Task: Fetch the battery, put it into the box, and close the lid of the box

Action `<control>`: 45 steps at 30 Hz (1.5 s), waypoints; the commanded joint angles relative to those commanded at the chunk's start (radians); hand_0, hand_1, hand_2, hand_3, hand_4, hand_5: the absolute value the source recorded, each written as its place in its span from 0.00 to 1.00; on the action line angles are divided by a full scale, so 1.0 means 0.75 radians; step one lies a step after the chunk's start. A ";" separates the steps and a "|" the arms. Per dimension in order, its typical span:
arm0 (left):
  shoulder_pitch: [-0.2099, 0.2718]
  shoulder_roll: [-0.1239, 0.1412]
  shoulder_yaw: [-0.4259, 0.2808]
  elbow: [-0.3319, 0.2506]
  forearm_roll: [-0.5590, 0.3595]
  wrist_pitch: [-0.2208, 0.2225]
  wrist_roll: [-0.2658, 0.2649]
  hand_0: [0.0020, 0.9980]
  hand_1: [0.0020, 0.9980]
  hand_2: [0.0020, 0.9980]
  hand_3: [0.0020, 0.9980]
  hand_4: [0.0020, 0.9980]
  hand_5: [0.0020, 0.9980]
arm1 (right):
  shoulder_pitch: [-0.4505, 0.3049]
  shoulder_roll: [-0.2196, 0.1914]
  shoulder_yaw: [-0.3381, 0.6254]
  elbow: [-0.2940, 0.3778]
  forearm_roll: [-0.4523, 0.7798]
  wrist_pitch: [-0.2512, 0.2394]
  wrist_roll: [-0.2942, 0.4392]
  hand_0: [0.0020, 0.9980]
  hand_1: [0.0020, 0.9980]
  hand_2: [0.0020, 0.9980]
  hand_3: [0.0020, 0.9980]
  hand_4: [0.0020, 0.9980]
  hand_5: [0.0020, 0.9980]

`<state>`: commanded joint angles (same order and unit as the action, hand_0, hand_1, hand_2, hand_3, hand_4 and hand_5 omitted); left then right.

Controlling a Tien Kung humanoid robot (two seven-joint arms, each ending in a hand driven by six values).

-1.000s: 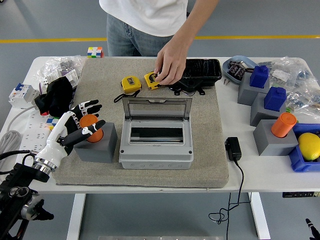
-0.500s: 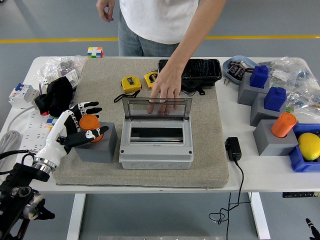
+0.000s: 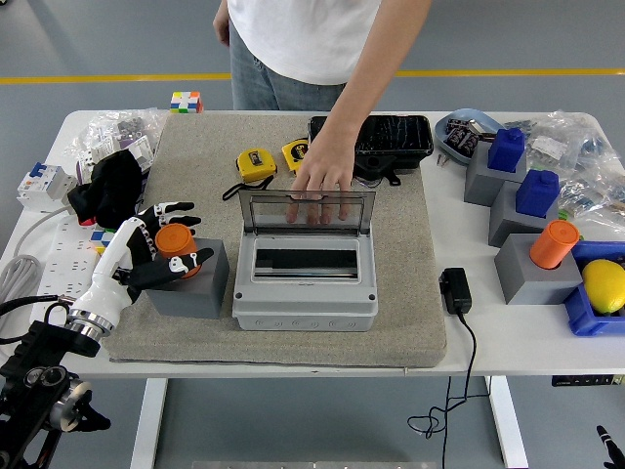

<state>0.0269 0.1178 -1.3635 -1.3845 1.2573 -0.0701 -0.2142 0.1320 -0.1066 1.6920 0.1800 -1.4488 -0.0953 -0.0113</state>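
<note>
Orange battery (image 3: 176, 240) stood upright in a grey block (image 3: 188, 281) at the near-left of the mat (image 3: 195, 166), just left of the box (image 3: 305, 276). Left hand (image 3: 146, 249) was at the battery: thumb (image 3: 186, 263) lay across its near side, fingers (image 3: 168, 211) reached over its far-left side, loosely curled around it. Whether they actually gripped it could not be told. Right hand was out of frame but for a fingertip at the bottom-right corner.

Box was grey, mid-mat, interior exposed. Its clear lid (image 3: 307, 210) stood raised at the far edge. Person's hand (image 3: 324, 178) reached from the far side, fingertips resting behind the top of the lid and visible through it.

Far of the box, on the mat: two yellow tape measures (image 3: 256, 163) side by side, and to their right a black case (image 3: 391, 137).

Right of the mat, on the white table (image 3: 469, 342): a black adapter (image 3: 454, 289) with cable running off the near edge. Further right, three grey blocks; the two far ones held blue pieces (image 3: 507, 149), the near one an orange cylinder (image 3: 554, 243). A lemon (image 3: 604, 284) sat in a blue tray (image 3: 584, 320) at the right edge.

Left of the mat: a black cloth (image 3: 112, 186), a white breaker (image 3: 43, 185), clear bags. A colour cube (image 3: 186, 101) sat at the far edge.
</note>
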 joint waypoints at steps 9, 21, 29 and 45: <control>-0.001 -0.005 0.013 0.016 -0.010 0.014 -0.007 0.64 0.73 0.59 0.63 1.00 0.03 | 0.003 -0.001 0.001 0.000 0.000 -0.001 0.000 0.86 0.85 0.81 0.83 1.00 1.00; 0.001 -0.006 0.031 0.022 -0.018 0.035 -0.012 0.47 0.65 0.56 0.58 1.00 0.04 | 0.000 -0.002 -0.003 0.000 0.001 0.000 -0.001 0.86 0.85 0.81 0.83 1.00 1.00; 0.002 -0.005 0.038 0.022 -0.021 0.043 -0.014 0.36 0.60 0.53 0.56 1.00 0.04 | -0.001 -0.003 -0.003 0.000 -0.001 -0.001 -0.002 0.86 0.85 0.81 0.83 1.00 1.00; 0.000 -0.007 0.065 0.024 -0.001 0.080 -0.022 0.27 0.48 0.41 0.42 1.00 0.03 | 0.001 -0.001 0.001 0.000 -0.002 -0.001 -0.002 0.86 0.85 0.81 0.83 1.00 1.00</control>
<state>0.0265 0.1125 -1.3146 -1.3668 1.2566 -0.0100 -0.2304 0.1324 -0.1076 1.6929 0.1800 -1.4499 -0.0960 -0.0126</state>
